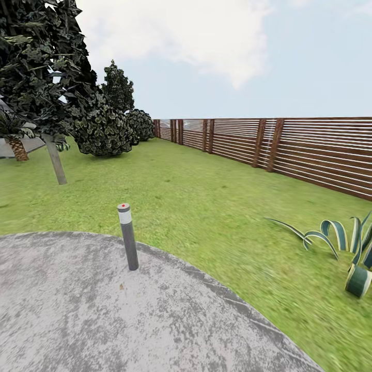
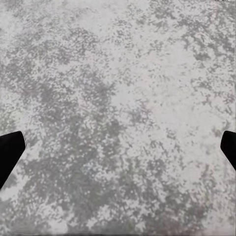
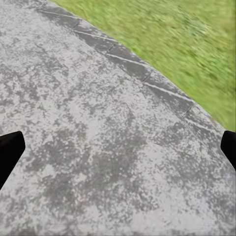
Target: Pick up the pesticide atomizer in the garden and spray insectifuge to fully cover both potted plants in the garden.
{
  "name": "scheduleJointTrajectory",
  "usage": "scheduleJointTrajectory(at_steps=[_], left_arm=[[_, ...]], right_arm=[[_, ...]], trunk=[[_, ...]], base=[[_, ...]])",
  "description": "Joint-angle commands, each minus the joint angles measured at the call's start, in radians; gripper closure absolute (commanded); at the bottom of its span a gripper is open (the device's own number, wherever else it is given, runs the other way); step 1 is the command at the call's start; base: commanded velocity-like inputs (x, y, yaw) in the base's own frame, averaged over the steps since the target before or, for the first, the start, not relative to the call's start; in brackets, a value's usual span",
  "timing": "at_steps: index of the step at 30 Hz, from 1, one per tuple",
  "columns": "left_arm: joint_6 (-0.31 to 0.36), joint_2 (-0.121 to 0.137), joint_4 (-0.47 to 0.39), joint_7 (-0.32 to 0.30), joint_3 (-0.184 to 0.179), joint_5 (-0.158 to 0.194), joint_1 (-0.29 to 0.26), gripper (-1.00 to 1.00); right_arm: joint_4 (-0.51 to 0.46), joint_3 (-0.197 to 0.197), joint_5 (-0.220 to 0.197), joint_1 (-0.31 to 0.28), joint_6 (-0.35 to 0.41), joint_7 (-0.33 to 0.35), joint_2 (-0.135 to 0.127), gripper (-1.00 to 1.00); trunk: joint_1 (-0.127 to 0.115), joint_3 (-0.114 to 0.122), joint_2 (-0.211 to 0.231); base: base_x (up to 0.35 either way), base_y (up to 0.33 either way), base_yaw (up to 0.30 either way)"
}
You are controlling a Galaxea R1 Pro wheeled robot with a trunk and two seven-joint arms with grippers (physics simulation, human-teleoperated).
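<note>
1. Far left: trees [image 1: 41,67] and bushes [image 1: 103,129].
2. A bollard [image 1: 127,236] stands on the near patio [image 1: 77,310].
3. Lawn [image 1: 206,206], then fence [image 1: 289,150] at far right.
4. Agave [image 1: 346,243] near right.
5. Left gripper [image 2: 118,150] and right gripper [image 3: 118,150]: fingers spread wide above paving, holding nothing.

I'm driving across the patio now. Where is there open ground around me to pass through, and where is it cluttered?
Bare paving lies on the round patio either side of the grey bollard light. Open lawn runs between the bollard and the wooden fence. It is tighter by the striped agave at the right, and by the bushes and tree trunk at the far left.
</note>
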Motion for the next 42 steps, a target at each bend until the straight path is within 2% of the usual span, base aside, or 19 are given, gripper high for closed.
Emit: scheduleJointTrajectory(at_steps=[1,5,10,22,42], left_arm=[[-0.004,0.0,0.001,0.0,0.015,0.0,0.0,-1.0],[-0.005,0.0,0.001,0.002,0.079,-0.002,0.002,-1.0],[-0.005,0.0,0.003,0.001,0.107,-0.002,0.002,-1.0],[-0.005,0.0,0.003,0.001,0.111,-0.002,0.002,-1.0],[-0.005,-0.001,0.003,0.001,0.112,-0.001,0.001,-1.0]], right_arm=[[0.001,-0.001,0.0,-0.001,-0.003,-0.001,0.0,-1.0],[0.002,0.0,-0.001,-0.001,-0.003,-0.002,0.006,-1.0],[0.002,0.001,-0.001,-0.001,-0.003,-0.003,0.008,-1.0],[0.008,0.004,-0.001,-0.001,-0.003,-0.004,0.013,-1.0],[0.011,0.004,-0.001,-0.001,-0.004,-0.004,0.013,-1.0]], trunk=[[0.0,-0.001,-0.001],[0.0,-0.001,-0.001],[0.0,-0.003,-0.001],[0.0,-0.01,-0.001],[0.0,-0.011,-0.001]], base=[[0.0,-0.105,0.018],[0.0,-0.216,0.171],[-0.018,-0.261,0.257],[-0.117,-0.205,0.264],[-0.001,-0.008,0.273]])
